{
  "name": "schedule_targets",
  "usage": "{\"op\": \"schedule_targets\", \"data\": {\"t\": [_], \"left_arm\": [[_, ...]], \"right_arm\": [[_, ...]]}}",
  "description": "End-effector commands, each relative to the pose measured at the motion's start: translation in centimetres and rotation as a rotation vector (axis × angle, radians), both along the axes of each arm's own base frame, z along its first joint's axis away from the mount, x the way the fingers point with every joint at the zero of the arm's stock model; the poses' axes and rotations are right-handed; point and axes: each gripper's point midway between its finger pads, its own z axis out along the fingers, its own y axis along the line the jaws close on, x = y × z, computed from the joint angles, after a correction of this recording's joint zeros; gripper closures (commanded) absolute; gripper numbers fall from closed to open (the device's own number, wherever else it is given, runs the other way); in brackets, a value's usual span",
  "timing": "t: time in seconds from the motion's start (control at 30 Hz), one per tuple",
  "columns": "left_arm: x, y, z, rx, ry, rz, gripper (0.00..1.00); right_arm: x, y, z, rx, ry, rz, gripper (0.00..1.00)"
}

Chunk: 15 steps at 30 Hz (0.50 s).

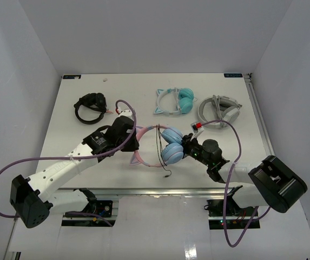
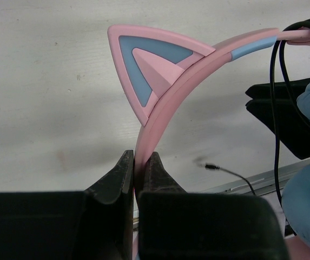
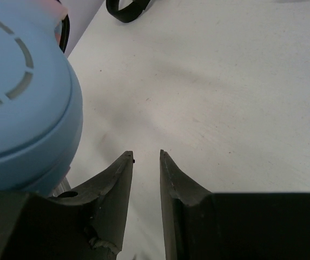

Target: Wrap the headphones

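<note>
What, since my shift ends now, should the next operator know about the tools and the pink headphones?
Left tool: shut on the headband.
Right tool: open, empty, beside an ear cup.
Headphones: near edge of the table, centre; cable draped over the headband, plug loose on the table.
Done: headband gripped.
To do: wind the loose cable around the headphones.

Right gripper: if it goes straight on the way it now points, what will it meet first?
Probably the bare table: the right gripper has nothing between or ahead of its jaws. The blue ear cup lies close beside that line and might be brushed.
</note>
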Motion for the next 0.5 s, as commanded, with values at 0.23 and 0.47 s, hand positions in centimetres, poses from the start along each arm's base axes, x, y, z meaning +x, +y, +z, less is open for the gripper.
{"op": "schedule_targets", "data": {"t": [0.23,0.47], "left_arm": [[2.8,1.6,4.5,0.021,-0.075,0.161,1.00],[3.1,1.7,6.1,-0.014,-0.080,0.211,1.00]], "right_arm": [[-2.8,-2.2,-0.2,0.050,-0.082,0.028,0.39],[-6.6,-1.9,1.6,0.113,-0.266,0.209,0.33]]}}
